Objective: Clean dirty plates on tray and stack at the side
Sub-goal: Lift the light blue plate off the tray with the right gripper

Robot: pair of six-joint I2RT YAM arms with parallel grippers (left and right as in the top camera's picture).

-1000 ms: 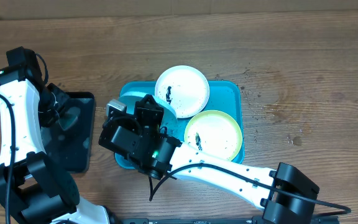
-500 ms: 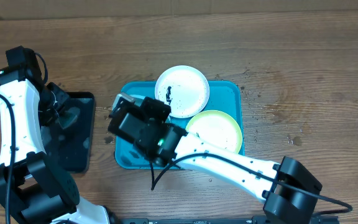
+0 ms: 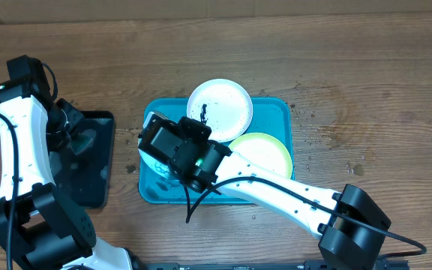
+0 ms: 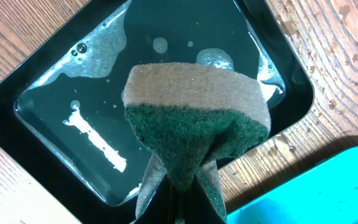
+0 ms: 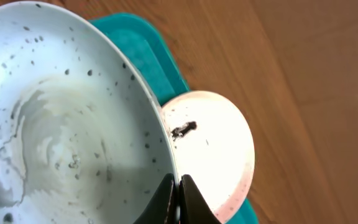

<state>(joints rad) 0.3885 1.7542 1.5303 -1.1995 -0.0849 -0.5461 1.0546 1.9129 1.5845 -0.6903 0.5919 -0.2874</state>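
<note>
The turquoise tray (image 3: 280,112) lies mid-table. The white plate (image 3: 223,105), with a dark smear, rests on the tray's far edge, and the yellow-green plate (image 3: 270,154) lies at its right. My right gripper (image 5: 178,186) is shut on the rim of the light blue plate (image 5: 61,124), which is wet, speckled and tilted over the tray's left part (image 3: 153,162). The white plate (image 5: 219,149) shows beyond it. My left gripper (image 4: 182,196) is shut on a green and tan sponge (image 4: 197,124) above the black tray (image 4: 55,87).
The black tray (image 3: 88,161) with soapy water stands left of the turquoise tray. Crumbs and wet specks dot the wood right of the tray (image 3: 328,135). A corner of the turquoise tray (image 4: 316,193) shows in the left wrist view.
My right arm has dipped and turned over the tray's left side, tipping the light blue plate with it. The left arm and sponge have not moved.
</note>
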